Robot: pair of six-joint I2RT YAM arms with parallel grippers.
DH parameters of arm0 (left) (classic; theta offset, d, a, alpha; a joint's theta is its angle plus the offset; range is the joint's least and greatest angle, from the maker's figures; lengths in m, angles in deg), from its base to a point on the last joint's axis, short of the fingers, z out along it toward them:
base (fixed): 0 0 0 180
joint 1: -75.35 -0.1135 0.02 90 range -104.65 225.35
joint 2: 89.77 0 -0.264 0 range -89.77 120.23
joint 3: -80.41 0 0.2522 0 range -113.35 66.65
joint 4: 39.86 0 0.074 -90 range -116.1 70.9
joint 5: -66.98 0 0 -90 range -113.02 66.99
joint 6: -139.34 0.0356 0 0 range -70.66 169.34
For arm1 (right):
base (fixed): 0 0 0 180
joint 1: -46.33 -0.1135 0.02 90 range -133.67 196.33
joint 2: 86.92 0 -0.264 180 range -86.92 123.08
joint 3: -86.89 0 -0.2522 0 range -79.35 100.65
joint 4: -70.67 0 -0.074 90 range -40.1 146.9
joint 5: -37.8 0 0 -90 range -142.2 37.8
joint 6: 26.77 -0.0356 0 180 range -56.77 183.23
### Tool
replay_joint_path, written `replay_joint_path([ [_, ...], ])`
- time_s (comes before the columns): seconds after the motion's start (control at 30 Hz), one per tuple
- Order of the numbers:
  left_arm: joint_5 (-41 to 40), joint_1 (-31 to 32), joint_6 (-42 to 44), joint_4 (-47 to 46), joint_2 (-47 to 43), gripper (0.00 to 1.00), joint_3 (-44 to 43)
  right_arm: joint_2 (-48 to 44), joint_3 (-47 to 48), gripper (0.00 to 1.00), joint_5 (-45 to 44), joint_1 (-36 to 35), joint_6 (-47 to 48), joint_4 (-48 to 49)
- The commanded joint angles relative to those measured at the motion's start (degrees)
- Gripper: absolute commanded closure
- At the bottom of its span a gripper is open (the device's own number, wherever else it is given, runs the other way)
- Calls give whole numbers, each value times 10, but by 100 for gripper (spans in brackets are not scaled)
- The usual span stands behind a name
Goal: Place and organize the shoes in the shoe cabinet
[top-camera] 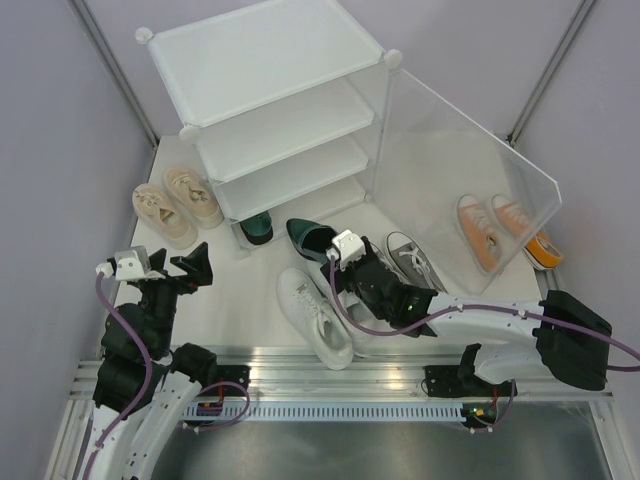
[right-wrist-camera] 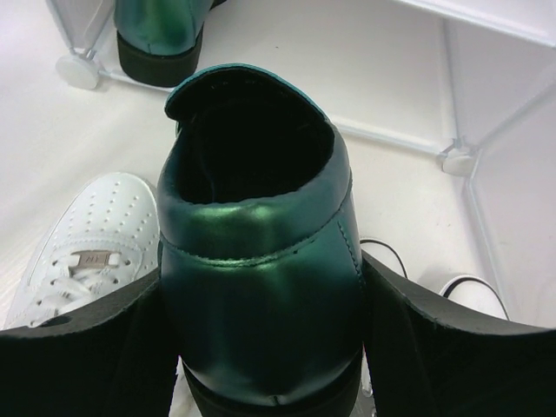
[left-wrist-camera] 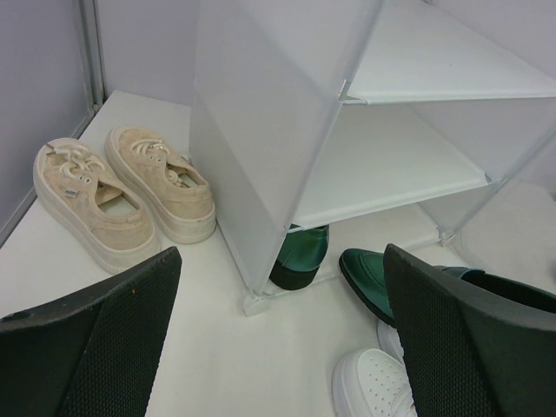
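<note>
right gripper (right-wrist-camera: 261,343): part-closed on green shoe (right-wrist-camera: 252,217) heel
left gripper (left-wrist-camera: 278,334): fully spread, empty
green shoe: between right fingers, toe ahead toward cabinet (top-camera: 270,60)
handling: probably light, stiff heel, glossy; hold heel sides

The left arm (top-camera: 150,405) and right arm (top-camera: 490,325) wear white shells over black joints, with 1 purple cable (top-camera: 620,348) trailing each. A small white camera block (top-camera: 130,264) tops each wrist. The left gripper (top-camera: 197,268) has 2 black wedge fingers (left-wrist-camera: 104,339), finely dimpled inside.
</note>
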Motion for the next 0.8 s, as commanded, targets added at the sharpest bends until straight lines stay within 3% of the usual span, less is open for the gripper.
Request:
replay_joint_path([
  [0.0,6,-2,2,-11,0,1,2,0,35,99,7,43,-60,1],
  [0.33,6,-2,2,-11,-1,0,2,-9,52,99,97,116,-151,1],
  [0.77,6,-1,2,-11,-4,0,2,60,128,99,95,152,-233,-42],
])
